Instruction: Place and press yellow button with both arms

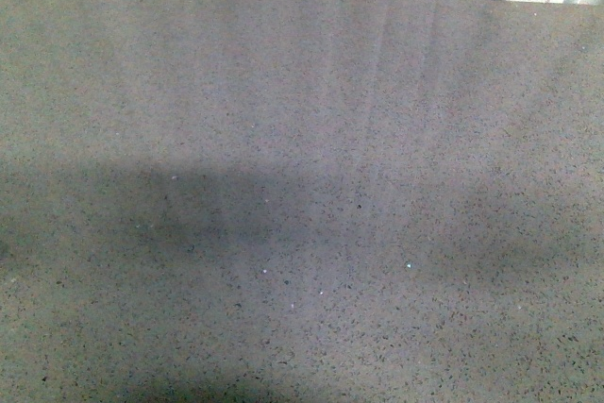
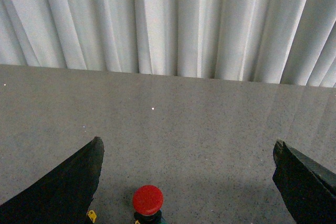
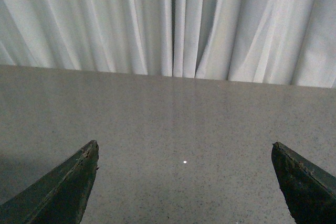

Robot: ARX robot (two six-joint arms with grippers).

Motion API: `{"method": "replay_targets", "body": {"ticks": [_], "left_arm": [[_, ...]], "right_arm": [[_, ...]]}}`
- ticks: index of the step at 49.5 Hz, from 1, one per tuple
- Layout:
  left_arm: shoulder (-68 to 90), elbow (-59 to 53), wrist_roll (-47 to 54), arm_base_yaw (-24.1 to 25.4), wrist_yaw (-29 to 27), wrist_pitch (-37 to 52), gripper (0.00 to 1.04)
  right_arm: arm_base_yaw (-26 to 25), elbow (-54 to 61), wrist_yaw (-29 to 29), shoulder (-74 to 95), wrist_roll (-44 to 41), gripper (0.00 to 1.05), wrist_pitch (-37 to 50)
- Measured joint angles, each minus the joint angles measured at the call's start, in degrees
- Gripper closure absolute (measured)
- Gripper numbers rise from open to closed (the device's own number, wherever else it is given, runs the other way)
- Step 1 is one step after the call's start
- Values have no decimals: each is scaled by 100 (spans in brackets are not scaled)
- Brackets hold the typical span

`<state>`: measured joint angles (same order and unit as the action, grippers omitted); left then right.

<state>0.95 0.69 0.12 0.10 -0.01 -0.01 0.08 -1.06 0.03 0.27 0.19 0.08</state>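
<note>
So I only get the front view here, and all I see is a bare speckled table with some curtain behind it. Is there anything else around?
Observer: Yes. The left wrist view shows a push button standing on the table. Its round cap looks red.
Operator: Is the robot holding it?
Observer: No. The left gripper is open wide. The cap sits in the gap, nearer one jaw but clear of both.
Operator: And the other arm?
Observer: The right gripper is open too, with only bare table between its jaws.
</note>
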Motion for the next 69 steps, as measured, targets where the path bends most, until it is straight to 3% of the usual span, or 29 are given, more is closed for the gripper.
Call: {"method": "replay_targets", "body": {"ticks": [32,34,37,41,50,57,69], "left_arm": [[24,11,-13,13,37,-35,9],[514,393,-286,264,1025,-957,9],[1453,778,-389,356,1644,-1270,9],[2824,1095,-299,442,1757,-365,9],[5939,1635,245,1314,1707,1943,9],[7342,1731,737,1893,1814,2503,9],[8205,1860,909,2518,1818,3071,9]], "right_arm": [[0,0,0,0,0,9,0],[0,0,9,0,2,9,0],[0,0,-9,0,0,9,0],[0,0,-4,0,0,9,0],[0,0,-4,0,2,9,0],[0,0,-4,0,0,9,0],[0,0,-4,0,0,9,0]]}}
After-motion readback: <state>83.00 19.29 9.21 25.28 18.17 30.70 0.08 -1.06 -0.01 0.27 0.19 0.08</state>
